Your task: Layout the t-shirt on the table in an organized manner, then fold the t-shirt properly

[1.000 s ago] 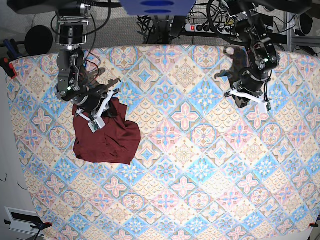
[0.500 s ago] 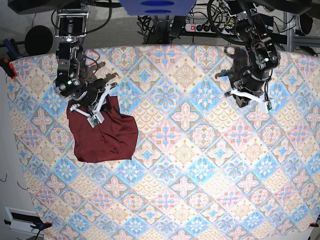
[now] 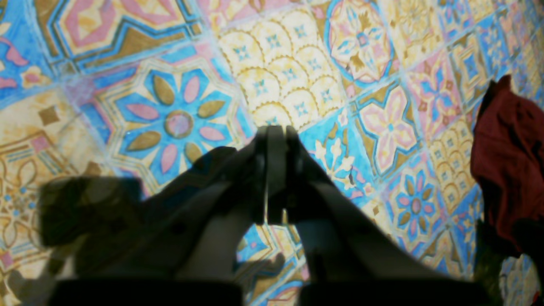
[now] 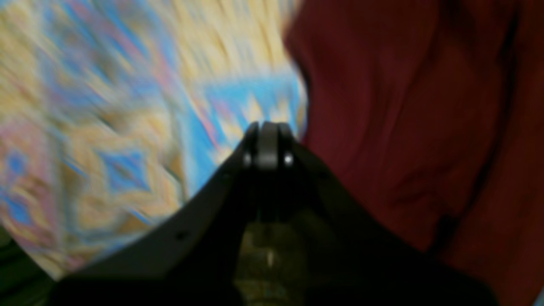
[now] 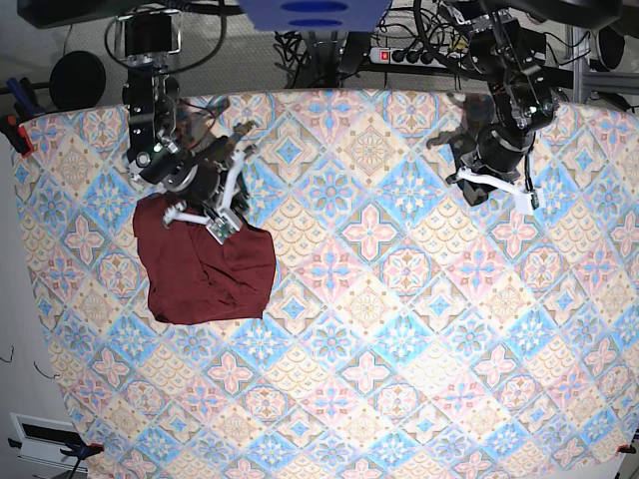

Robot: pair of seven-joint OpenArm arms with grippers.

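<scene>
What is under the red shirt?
The t-shirt lies bunched on the patterned table. Tiles show around it; whatever lies beneath the cloth is covered and cannot be seen.

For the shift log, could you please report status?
Both grippers shut, empty: left, right. Dark maroon fabric t-shirt crumpled on patterned table. Nothing obstructing.

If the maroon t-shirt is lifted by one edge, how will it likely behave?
The t-shirt lies bunched with soft creases, so it will probably drape limply and unfold unevenly. On the table it would likely drag and wrinkle rather than slide whole.
</scene>
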